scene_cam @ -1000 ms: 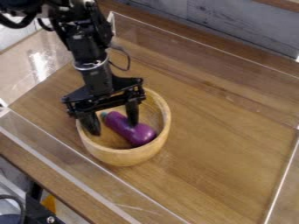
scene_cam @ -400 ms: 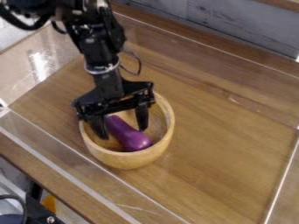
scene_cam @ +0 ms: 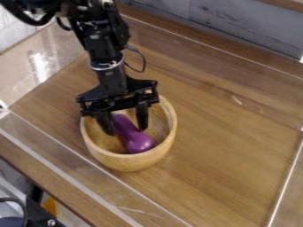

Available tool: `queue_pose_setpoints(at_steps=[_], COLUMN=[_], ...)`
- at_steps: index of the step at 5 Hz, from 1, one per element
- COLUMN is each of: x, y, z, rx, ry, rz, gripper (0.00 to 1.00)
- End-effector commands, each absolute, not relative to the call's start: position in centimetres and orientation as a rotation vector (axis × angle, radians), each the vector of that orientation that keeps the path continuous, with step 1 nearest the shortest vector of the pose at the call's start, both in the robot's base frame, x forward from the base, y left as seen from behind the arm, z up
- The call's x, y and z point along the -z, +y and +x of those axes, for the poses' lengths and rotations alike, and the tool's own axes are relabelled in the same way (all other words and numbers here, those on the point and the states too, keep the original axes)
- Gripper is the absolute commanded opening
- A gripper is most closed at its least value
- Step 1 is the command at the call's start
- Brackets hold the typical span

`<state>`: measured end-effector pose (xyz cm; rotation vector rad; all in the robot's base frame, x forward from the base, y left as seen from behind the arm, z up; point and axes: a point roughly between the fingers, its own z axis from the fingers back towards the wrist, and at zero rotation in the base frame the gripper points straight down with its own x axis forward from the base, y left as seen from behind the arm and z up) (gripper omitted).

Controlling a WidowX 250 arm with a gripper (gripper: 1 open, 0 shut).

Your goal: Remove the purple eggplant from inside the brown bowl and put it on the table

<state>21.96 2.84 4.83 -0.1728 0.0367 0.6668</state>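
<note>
so the gripper (scene_cam: 122,129) was down in the brown bowl (scene_cam: 129,163), coming in from above, with its jaws standing apart; one fingertip sat toward the left of the picture and the other toward the right, with the purple eggplant (scene_cam: 137,141) lying between and partly below them; it looked unclenched to me, and there was a bit of bowl showing between the left-hand fingertip and the eggplant; on the right-hand side the finger overlapped the eggplant's edge in the view, so I couldn't tell if they were touching there

the eggplant was still very much a bowl resident, lying tilted on the inside, its narrower end up toward the gripper and its fat glossy end toward the near rim; the body was purple all along the part I could see, and the top end was partly tucked behind the black gripper parts

the bowl itself sat upright on the brown wood-grain table (scene_cam: 219,133), light brown with a thick rim; the black arm (scene_cam: 97,40) came down from the upper left, with a thin dark cable (scene_cam: 141,60) looping out beside it; as for brands or labels, any marks on the arm were too small and blurry to read
</note>
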Motion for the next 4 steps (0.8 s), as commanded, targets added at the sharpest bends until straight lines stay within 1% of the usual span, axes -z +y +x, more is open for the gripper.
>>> queue_pose_setpoints(at_steps=[1, 2, 3, 4], x=[-4.8, -3.9, -3.0, -4.9], y=[2.5, 1.9, 1.8, 1.4], z=[22.7, 22.7, 22.7, 23.7], rx=[-0.65, -0.637, -0.629, -0.609], ry=[-0.001, -0.01, -0.014, -0.046], rz=[-0.176, -0.176, -0.171, -0.177], gripper=[1.0, 1.0, 0.0, 0.0])
